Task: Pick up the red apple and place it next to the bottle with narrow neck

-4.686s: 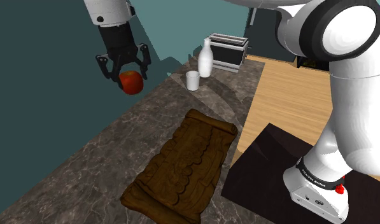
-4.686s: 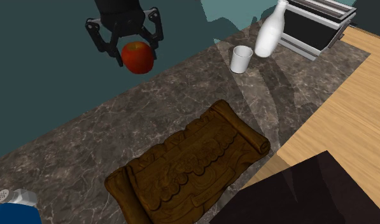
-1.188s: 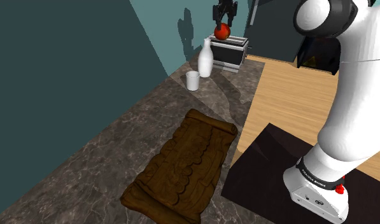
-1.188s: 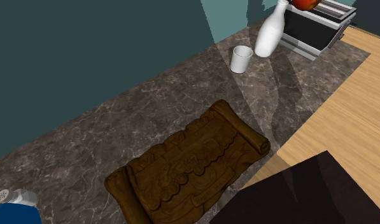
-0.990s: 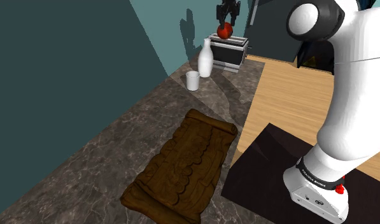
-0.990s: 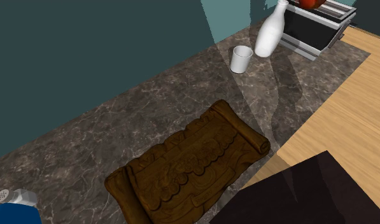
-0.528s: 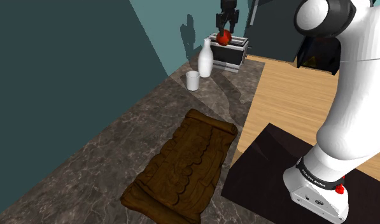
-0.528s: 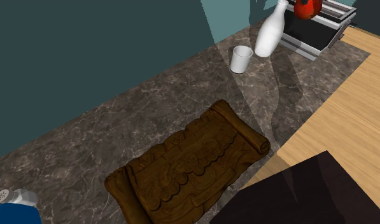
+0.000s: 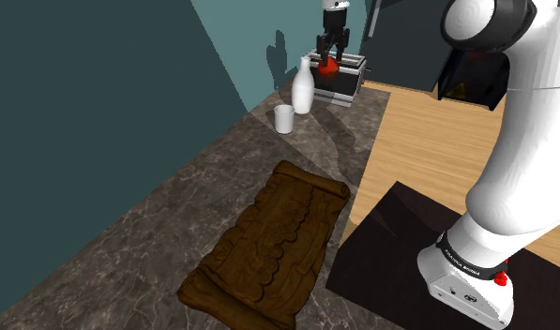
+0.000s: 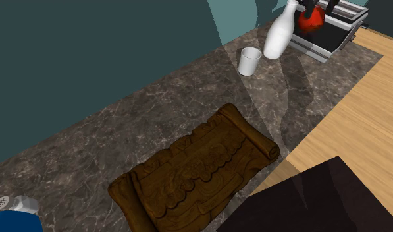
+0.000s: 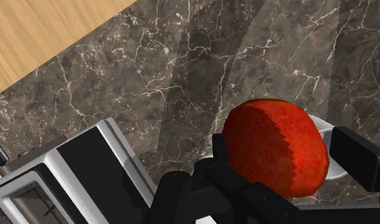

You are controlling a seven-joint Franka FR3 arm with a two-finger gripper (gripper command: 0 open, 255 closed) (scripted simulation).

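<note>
The red apple (image 9: pixel 329 66) hangs clasped in my black gripper (image 9: pixel 328 56), well above the marble counter at its far end. It sits between the white narrow-necked bottle (image 9: pixel 304 86) and the toaster (image 9: pixel 346 82), close to the bottle's shoulder. In the second exterior view the apple (image 10: pixel 309 22) is right of the bottle (image 10: pixel 280 33) and against the toaster's front (image 10: pixel 328 34). The wrist view has the apple (image 11: pixel 274 147) pressed between both fingers (image 11: pixel 359 154), with a white rounded surface partly hidden beneath it.
A white cup (image 9: pixel 284 119) stands just before the bottle. A carved brown board (image 9: pixel 273 244) lies mid-counter. Teal walls run along the shoulder view's left. A light wooden surface (image 9: pixel 428 141) borders the counter (image 9: pixel 174 234), and my dark stand (image 9: pixel 390 244) sits at lower right.
My gripper has come down with the apple, from above the toaster's top to a spot beside the bottle's upper part. Bottle, cup and board have not moved.
</note>
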